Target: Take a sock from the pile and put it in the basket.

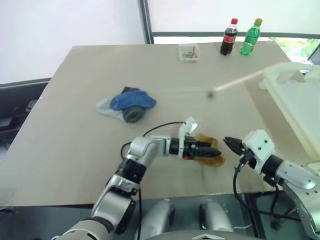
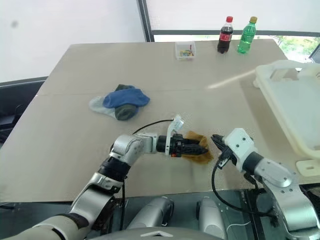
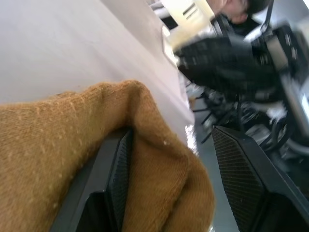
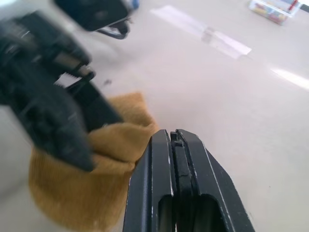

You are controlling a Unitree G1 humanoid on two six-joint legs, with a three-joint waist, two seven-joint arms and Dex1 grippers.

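Mustard knit of the sock (image 3: 72, 159) is seen draped over one finger (image 3: 113, 179) of the part-open left gripper (image 1: 210, 150). From overhead it lies crumpled on the table (image 1: 75, 100), long axis unclear. The right gripper (image 1: 227, 142) is closed, empty, beside it.

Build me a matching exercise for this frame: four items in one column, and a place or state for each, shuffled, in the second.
Items
1. mustard sock
2. right gripper
3. pile
4. basket

Places or states
A. at the table's right edge, nothing seen inside
B. shut, holding nothing, just right of the left gripper
C. lying left of centre on the table, a blue sock on top
D. draped over one finger of the left gripper at the table's near edge

Pairs: 1-D, 2-B, 3-C, 4-A
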